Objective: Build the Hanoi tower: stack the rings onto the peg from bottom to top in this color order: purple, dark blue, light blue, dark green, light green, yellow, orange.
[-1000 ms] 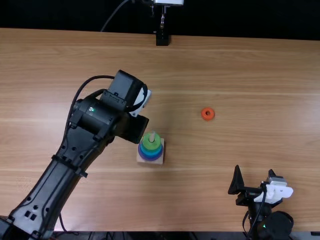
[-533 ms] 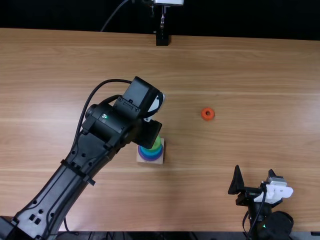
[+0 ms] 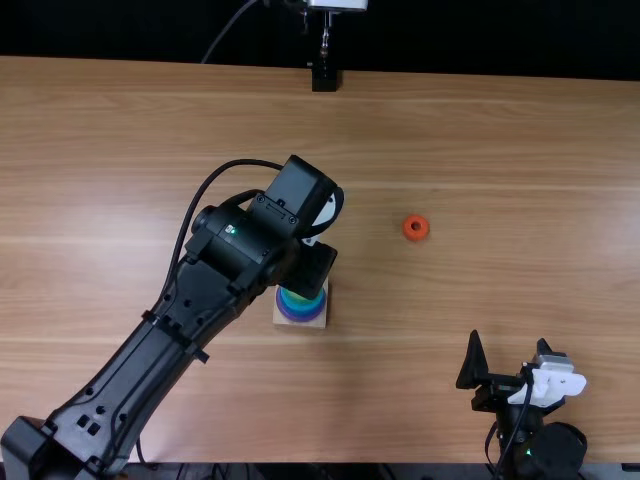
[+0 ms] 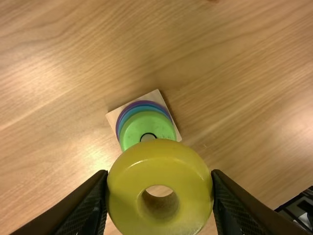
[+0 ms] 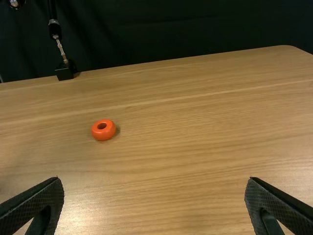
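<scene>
One glossy, rounded yellow ring (image 4: 159, 161) fills the left hand (image 3: 308, 268).

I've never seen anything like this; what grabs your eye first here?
Most likely the glossy yellow ring pinched in the left arm's black jaws, held above a small stack of coloured rings on a wooden base. Then the small orange ring, lying alone on the wooden table.
</scene>
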`<state>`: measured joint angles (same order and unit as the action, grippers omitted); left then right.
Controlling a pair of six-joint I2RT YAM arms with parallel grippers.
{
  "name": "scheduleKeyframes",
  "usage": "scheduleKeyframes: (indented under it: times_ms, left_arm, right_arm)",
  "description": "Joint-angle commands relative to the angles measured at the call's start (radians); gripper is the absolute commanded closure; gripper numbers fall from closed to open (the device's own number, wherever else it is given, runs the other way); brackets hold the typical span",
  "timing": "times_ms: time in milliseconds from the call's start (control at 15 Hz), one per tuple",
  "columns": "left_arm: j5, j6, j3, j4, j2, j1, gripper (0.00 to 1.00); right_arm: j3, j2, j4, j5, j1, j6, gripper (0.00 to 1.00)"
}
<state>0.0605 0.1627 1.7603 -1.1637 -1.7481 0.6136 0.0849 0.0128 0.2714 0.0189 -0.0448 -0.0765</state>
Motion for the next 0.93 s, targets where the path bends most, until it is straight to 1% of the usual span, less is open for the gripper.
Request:
scheduleKeyframes:
  times_ms: [0, 867]
  left_arm:
    - [0.004, 0.014, 0.036, 0.002, -0.027, 0.009, 1.00]
    - [0.004, 0.012, 0.005, 0.004, -0.039, 0.003, 1.00]
  right_arm:
    - [-0.068, -0.013, 0.055, -0.002, -0.012, 0.001, 0.00]
    - [-0.068, -0.013, 0.054, -0.002, -0.010, 0.001, 0.00]
